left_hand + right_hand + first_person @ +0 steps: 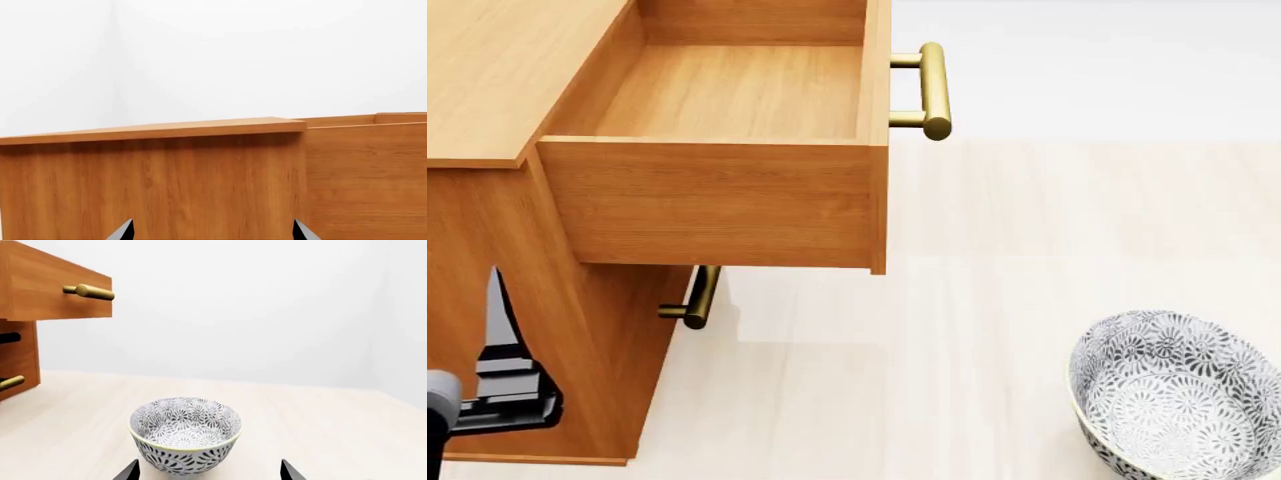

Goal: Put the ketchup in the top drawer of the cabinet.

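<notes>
Ketchup appears in no view; top drawer [741,95] stands pulled out and empty. Fetching and placing remain, by my judgement. Left gripper [212,231] and right gripper [210,471] show tips spread wide, holding nothing.

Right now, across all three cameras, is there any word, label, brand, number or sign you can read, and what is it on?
None: no readable text in any view.
The top drawer stands open, its visible inside bare wood.
The cabinet shows plain wood grain only.
The bowl carries a grey-white floral pattern, no lettering.
The ketchup, the one item likely to bear a label, is not in view.
</notes>
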